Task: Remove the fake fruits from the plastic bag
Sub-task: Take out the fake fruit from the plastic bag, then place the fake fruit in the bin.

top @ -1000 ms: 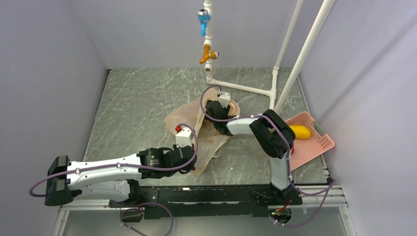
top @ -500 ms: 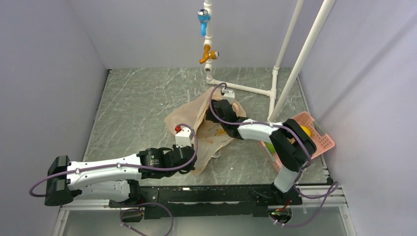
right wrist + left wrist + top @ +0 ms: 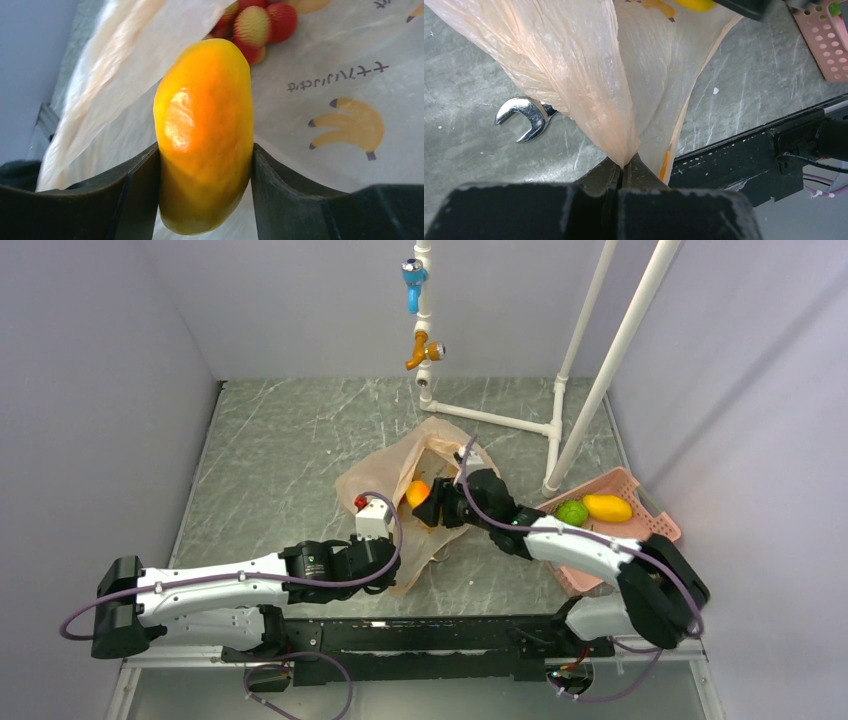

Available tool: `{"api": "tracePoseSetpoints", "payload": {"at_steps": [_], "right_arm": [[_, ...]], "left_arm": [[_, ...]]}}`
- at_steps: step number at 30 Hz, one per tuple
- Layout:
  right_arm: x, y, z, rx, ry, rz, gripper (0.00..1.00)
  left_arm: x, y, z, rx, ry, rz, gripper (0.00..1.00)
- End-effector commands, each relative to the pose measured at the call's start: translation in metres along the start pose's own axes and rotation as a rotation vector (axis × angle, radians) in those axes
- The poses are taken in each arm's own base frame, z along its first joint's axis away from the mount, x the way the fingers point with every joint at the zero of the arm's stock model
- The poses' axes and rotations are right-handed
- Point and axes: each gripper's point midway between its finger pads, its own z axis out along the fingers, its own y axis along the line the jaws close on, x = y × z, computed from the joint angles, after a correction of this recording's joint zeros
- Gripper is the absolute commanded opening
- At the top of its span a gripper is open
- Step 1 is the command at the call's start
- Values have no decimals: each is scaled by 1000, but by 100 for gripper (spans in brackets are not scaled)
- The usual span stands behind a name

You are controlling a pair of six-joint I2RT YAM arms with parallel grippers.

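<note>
The right jaws clamp an orange-yellow fake mango (image 3: 205, 135) at the mouth of the plastic bag (image 3: 380, 475), with a red fruit bunch (image 3: 257, 22) inside it. The left jaws pinch a bag fold, near a wrench (image 3: 521, 117). The bag lies mid-tabletop (image 3: 280, 440). A green fruit (image 3: 572, 512) and a yellow fruit (image 3: 608, 507) sit in the pink basket (image 3: 650, 535) at the right edge.

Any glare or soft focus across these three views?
Right wrist: glare patch on the orange fruit, dark fingers beside it soft. Left wrist: right hand blurred at the top edge, wrench glints. Top external: even light, sharp.
</note>
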Motion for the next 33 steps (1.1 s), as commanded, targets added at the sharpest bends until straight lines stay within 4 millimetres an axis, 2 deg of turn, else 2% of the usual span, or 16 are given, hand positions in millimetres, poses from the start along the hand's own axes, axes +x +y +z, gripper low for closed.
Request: {"api": "tracePoseSetpoints", "payload": {"at_steps": [1, 6, 8, 15, 17, 22, 26, 33], "right_arm": [[-6, 24, -40, -121, -36, -101, 0], [1, 19, -88, -162, -108, -182, 0], [-3, 15, -106, -159, -183, -193, 0], [-42, -48, -159, 121, -540, -69, 0], [-51, -62, -169, 204, -607, -32, 0], [-63, -108, -186, 533, -642, 54, 0], [-70, -128, -198, 739, -647, 91, 0], [-77, -156, -229, 965, -757, 211, 0]], "left_arm": [[-9, -9, -5, 26, -22, -38, 0], [-7, -3, -6, 14, -25, -41, 0], [-5, -1, -5, 14, -27, -42, 0], [-7, -2, -5, 10, -25, -31, 0], [-9, -3, -6, 7, -25, -27, 0], [-10, -5, -6, 7, -26, -22, 0], [-8, -5, -5, 12, -22, -27, 0], [-8, -3, -7, 6, -19, -23, 0]]}}
